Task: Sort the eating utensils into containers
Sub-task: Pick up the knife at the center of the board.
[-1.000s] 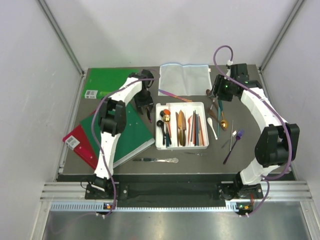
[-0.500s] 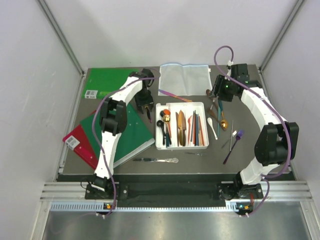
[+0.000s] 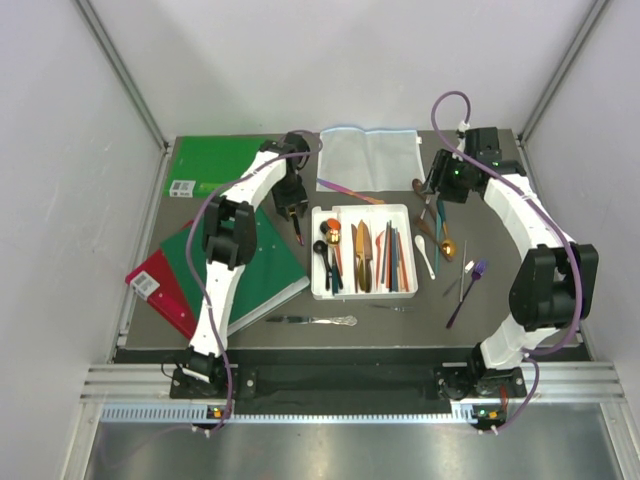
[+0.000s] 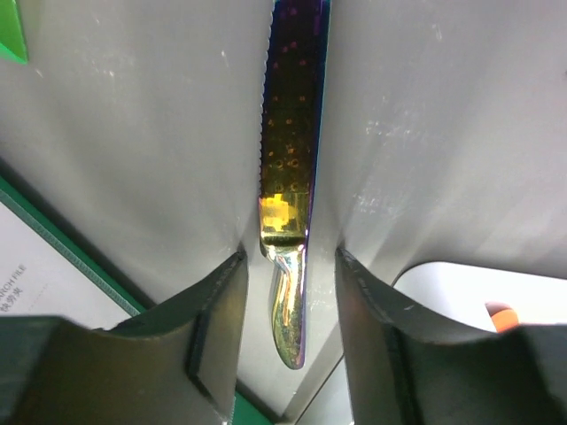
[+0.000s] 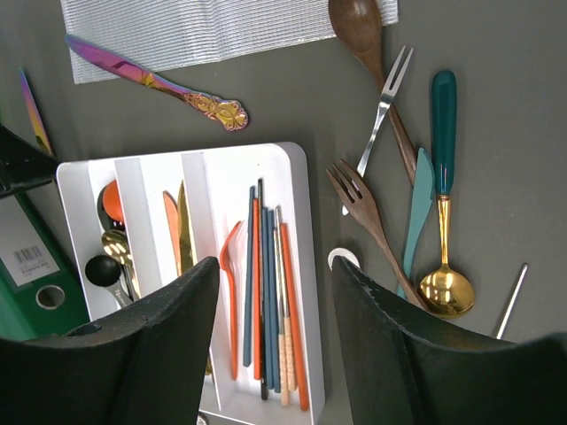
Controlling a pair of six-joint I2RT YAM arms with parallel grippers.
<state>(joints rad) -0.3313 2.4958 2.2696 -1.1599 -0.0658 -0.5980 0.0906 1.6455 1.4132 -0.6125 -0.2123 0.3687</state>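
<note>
An iridescent knife (image 4: 288,177) lies on the dark table just left of the white compartment tray (image 3: 363,288). My left gripper (image 4: 291,266) is open and low over its handle end, with a gap showing on each side. In the top view this gripper (image 3: 293,212) sits at the tray's far-left corner. My right gripper (image 5: 275,266) hangs open and empty just past the tray's far-right corner. The tray holds chopsticks (image 5: 270,292), an orange fork (image 5: 232,292), knives and spoons.
Loose on the table: an iridescent ornate utensil (image 5: 151,81), wooden spoon (image 5: 363,35), silver fork (image 5: 381,106), wooden fork (image 5: 368,217), teal knife (image 5: 416,212), gold spoon (image 5: 443,177), purple spoon (image 3: 468,290), silver knife (image 3: 312,320). Green books (image 3: 250,265) lie left of the tray.
My left gripper has shifted slightly toward the far side over the iridescent knife. The right arm has not moved.
</note>
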